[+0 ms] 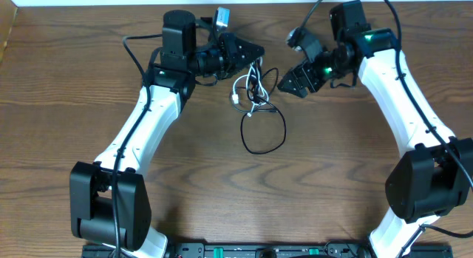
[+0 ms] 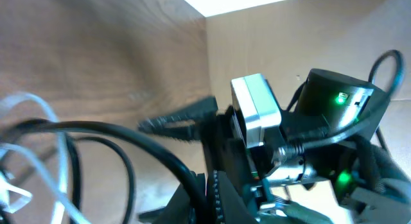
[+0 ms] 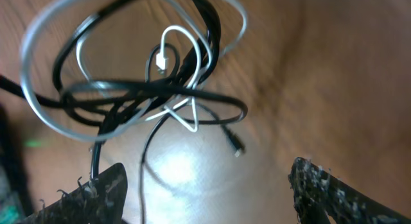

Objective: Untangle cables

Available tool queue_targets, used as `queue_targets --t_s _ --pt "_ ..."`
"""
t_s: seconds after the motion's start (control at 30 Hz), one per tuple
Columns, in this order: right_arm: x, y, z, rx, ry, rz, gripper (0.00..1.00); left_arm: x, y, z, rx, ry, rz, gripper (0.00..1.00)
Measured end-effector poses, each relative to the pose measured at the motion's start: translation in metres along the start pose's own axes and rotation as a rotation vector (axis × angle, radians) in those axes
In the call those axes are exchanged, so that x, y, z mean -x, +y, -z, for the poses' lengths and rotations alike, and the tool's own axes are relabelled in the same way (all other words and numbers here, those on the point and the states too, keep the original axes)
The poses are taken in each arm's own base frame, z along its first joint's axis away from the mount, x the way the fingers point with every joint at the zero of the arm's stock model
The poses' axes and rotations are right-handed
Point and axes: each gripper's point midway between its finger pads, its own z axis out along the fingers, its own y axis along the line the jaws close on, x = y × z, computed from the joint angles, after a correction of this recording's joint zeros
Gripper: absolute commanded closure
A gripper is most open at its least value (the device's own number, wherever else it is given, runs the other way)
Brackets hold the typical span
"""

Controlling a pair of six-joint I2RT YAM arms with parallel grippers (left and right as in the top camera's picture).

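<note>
Black cable (image 1: 264, 132) & white cable (image 1: 238, 92) knotted at mid-bench (image 1: 332, 184), btwn the two hands.

Left hand (image 1: 250, 55) sits at the far edge of the knot (image 1: 255, 86) w/ strands running up to it, prob. to anchor or lift the bundle; whether its fingers are closed on a strand can't be told. Right hand (image 1: 290, 82) hovers just beside the knot, fingers (image 3: 96, 192) spread wide & holding nothing, prob. lined up to take a free strand. White cable lies in small coils on the knot's left side; black cable trails one big loop toward the near side, its plug end (image 3: 236, 147) loose.
</note>
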Motion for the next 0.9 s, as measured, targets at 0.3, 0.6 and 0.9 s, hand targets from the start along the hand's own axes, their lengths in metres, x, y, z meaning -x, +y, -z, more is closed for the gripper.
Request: queue_targets --t_s 0.3,0.6,0.9 --pt "0.046 0.017 -0.022 -0.029 -0.133 0.304 0.42 -0.001 -0.024 0.002 -0.095 0.033 0.060 0.93" --pt "0.063 0.007 -0.033 -0.053 -0.257 0.337 0.89 0.007 -0.036 0.015 -0.113 -0.009 0.099 0.93" --pt "0.059 -0.002 -0.039 -0.075 -0.249 0.249 0.99 0.015 -0.100 0.039 -0.276 -0.060 -0.023 0.93"
